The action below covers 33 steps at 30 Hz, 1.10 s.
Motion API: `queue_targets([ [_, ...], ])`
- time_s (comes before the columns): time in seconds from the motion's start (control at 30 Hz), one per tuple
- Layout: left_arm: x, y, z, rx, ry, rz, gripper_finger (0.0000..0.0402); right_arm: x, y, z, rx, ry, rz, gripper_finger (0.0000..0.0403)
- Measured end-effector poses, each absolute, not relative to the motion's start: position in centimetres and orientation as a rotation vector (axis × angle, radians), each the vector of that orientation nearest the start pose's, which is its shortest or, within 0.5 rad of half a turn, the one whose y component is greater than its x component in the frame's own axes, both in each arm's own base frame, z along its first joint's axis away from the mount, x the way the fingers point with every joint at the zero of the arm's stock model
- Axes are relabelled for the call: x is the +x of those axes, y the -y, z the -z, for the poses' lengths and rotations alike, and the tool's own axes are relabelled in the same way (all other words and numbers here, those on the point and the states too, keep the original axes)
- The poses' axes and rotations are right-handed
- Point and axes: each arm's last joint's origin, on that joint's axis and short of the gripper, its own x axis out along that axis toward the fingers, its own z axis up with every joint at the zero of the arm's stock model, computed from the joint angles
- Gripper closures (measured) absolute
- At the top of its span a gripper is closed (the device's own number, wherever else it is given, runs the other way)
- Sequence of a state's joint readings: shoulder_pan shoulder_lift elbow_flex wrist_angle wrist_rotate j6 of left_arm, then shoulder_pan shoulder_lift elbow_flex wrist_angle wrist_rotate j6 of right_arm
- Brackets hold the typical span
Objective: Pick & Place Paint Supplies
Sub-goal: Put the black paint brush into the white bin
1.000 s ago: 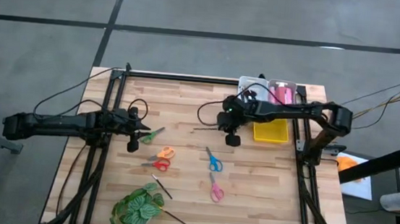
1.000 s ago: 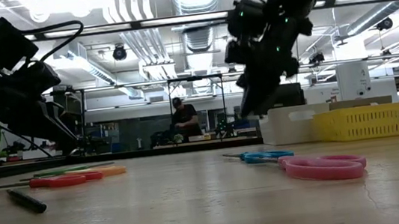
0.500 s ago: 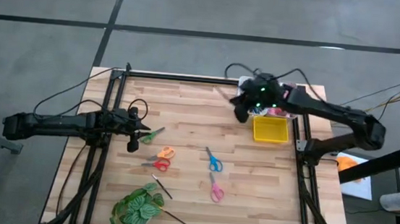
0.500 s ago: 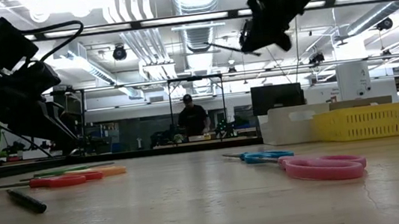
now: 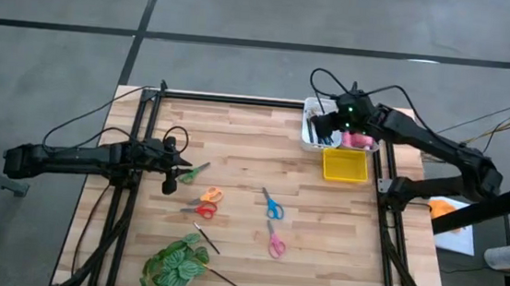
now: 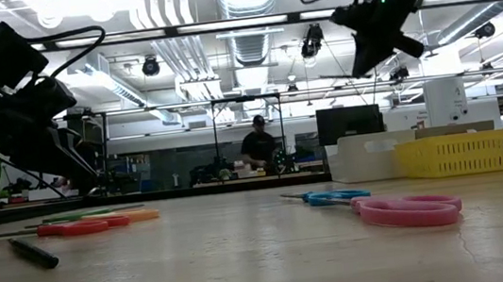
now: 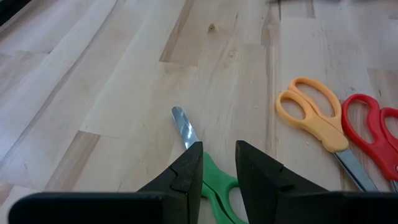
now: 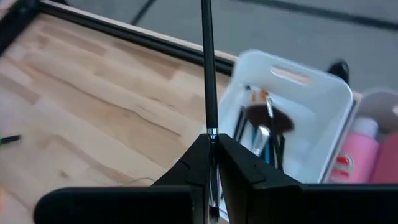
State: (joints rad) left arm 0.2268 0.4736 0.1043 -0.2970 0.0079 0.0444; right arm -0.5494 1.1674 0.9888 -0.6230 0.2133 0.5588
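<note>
Over the white bin (image 8: 292, 106), right gripper (image 8: 212, 163) pinches a brush (image 8: 207, 68) at a slant: I'd lower it straight among the bin's brushes before releasing, clear of the rim; left gripper (image 7: 217, 163), jaws slightly apart, straddles the green scissors (image 7: 208, 171) on the counter (image 7: 124, 81).

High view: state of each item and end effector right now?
Right end effector: shut on brush, above white bin.
Left end effector: fingers astride green scissors, which lie flat.
Orange scissors: flat on table.
Red scissors: flat.
Blue scissors: flat.
Pink scissors: flat.
Yellow basket: upright, looks empty.
</note>
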Motion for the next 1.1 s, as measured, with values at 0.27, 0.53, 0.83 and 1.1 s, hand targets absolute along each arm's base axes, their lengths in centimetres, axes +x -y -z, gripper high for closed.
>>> queue_targets([
  [0.27,10.8,-2.5,-13.2,-0.035,-0.667,-0.196,0.0304,20.0,14.3,-25.4,0.736,-0.675,1.087,0.0383],
  [0.53,10.8,-2.5,-13.2,-0.035,-0.667,-0.196,0.0304,20.9,16.3,-21.6,0.781,-0.799,1.162,0.0383],
  [0.83,10.8,-2.5,-13.2,-0.035,-0.667,-0.196,0.0304,22.2,18.7,-17.7,0.861,-0.862,1.126,0.0383],
  [1.1,10.8,-2.5,-13.2,-0.035,-0.667,-0.196,0.0304,22.5,19.2,-16.5,0.893,-0.879,1.102,0.0383],
])
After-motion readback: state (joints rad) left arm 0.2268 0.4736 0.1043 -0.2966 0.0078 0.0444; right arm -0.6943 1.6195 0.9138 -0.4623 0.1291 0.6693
